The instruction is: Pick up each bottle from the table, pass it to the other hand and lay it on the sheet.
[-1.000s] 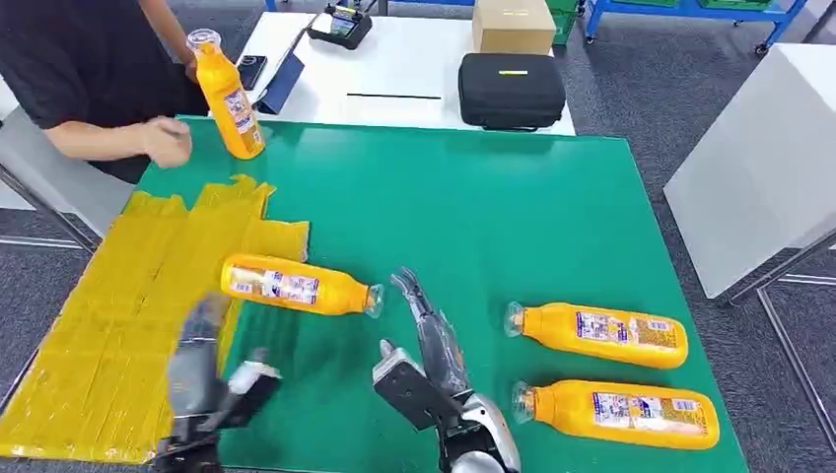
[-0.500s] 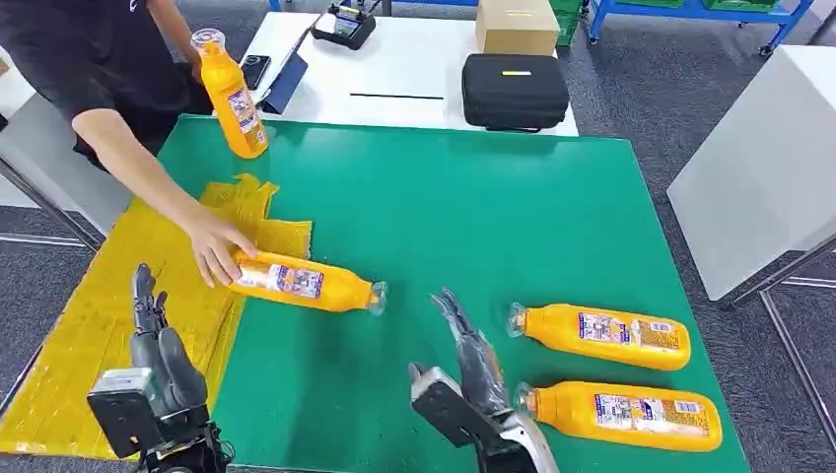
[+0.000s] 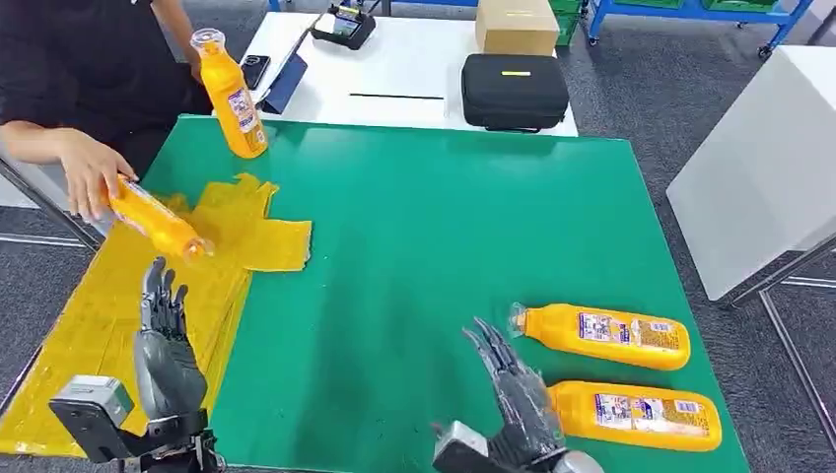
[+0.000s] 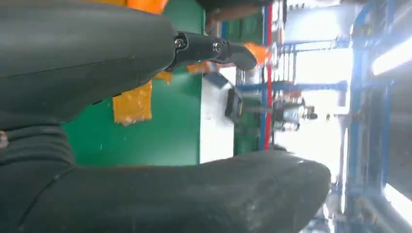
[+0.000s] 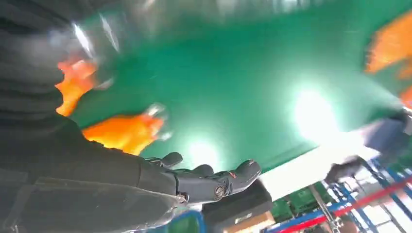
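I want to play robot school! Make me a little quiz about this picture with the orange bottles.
1. True or false: the right hand is holding a bottle.
2. How many bottles lie flat on the green table? A) one B) two C) four
3. Fill in: the person's hand holds a bottle over the yellow ____.

Key
1. False. Its fingers are spread and empty, beside the near bottle. The left hand is empty too.
2. B. The near one and the far bottle. A third, the standing bottle, is upright at the back.
3. Sheet.
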Controlling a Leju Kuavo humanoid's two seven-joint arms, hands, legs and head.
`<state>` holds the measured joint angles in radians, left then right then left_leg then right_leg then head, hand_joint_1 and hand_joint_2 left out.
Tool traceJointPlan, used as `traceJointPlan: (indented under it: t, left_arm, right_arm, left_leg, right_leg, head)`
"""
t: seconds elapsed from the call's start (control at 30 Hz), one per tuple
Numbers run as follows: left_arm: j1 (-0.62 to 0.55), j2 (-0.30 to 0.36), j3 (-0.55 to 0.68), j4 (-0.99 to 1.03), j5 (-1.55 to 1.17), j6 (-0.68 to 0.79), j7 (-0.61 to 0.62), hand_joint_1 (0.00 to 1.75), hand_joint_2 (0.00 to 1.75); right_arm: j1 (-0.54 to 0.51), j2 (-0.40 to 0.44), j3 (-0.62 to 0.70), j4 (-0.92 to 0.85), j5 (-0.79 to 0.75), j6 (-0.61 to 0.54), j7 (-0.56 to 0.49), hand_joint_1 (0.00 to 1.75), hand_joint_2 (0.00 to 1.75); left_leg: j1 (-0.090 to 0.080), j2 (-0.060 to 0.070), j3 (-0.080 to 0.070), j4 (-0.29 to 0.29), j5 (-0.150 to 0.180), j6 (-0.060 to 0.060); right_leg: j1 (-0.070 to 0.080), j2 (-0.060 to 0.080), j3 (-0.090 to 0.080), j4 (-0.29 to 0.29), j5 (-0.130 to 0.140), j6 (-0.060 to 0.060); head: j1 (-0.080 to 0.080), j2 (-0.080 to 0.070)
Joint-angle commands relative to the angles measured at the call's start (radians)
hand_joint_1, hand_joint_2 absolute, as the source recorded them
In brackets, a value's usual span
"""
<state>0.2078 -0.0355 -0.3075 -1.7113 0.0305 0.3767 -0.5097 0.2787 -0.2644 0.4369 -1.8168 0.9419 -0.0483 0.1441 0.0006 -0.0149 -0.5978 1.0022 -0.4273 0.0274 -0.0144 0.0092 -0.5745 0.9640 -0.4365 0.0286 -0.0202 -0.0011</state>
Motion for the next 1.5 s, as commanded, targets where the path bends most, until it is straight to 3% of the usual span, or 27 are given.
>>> traceJointPlan:
  t: [0.03,0.2,1.03,1.1,1.27,1.47,1.5]
  left_arm:
    - [-0.033,-0.063,0.088,0.039,-0.034,-0.121,0.040,0.00,0.00]
    - [-0.078,-0.088,0.121,0.066,-0.034,-0.156,0.073,0.00,0.00]
    - [-0.072,-0.089,0.121,0.062,-0.035,-0.157,0.073,0.00,0.00]
    - [-0.075,-0.095,0.126,0.065,-0.040,-0.166,0.075,0.00,0.00]
    - [-0.096,-0.112,0.182,0.081,-0.014,-0.169,0.069,0.00,0.00]
    - [-0.086,-0.119,0.340,0.020,0.043,-0.159,0.079,0.00,0.00]
    - [-0.107,-0.124,0.388,0.041,0.066,-0.160,0.086,0.00,0.00]
  right_arm:
    - [0.155,0.161,-0.363,-0.199,0.260,0.206,0.005,0.00,1.75]
    - [0.168,0.235,-0.490,-0.218,0.349,0.276,-0.044,0.00,1.75]
    - [0.164,0.242,-0.490,-0.217,0.353,0.280,-0.049,0.00,1.75]
    - [0.157,0.272,-0.522,-0.221,0.391,0.283,-0.045,0.00,1.75]
    - [0.129,0.345,-0.638,-0.226,0.442,0.403,-0.097,0.00,1.75]
    - [0.148,0.358,-0.698,-0.255,0.434,0.536,-0.172,0.00,1.75]
    - [0.172,0.361,-0.754,-0.337,0.383,0.672,-0.206,0.00,1.75]
  left_leg:
    - [0.000,-0.002,0.003,0.000,-0.001,-0.002]
    - [0.000,-0.002,0.001,-0.001,0.000,-0.001]
    - [0.000,0.001,0.003,-0.001,0.000,-0.001]
    - [0.000,0.001,0.004,-0.001,-0.001,-0.001]
    - [0.000,0.001,0.006,-0.001,-0.001,-0.002]
    - [0.000,0.002,0.005,-0.001,-0.002,-0.002]
    - [0.001,0.002,0.004,0.000,-0.001,-0.002]
  right_leg:
    - [0.000,-0.004,0.003,0.001,-0.003,-0.002]
    - [0.000,-0.003,0.001,0.000,-0.001,-0.001]
    - [0.000,-0.001,0.002,-0.001,-0.001,-0.001]
    - [0.000,-0.001,0.003,-0.001,-0.001,-0.001]
    - [0.000,-0.002,0.005,-0.001,-0.002,-0.002]
    - [0.000,-0.001,0.004,0.000,-0.002,-0.002]
    - [0.001,0.000,0.003,0.000,-0.001,-0.002]
  head:
    - [0.000,0.000]
    - [0.000,0.000]
    - [0.000,0.000]
    - [0.000,0.000]
    - [0.000,0.000]
    - [0.000,0.000]
    - [0.000,0.000]
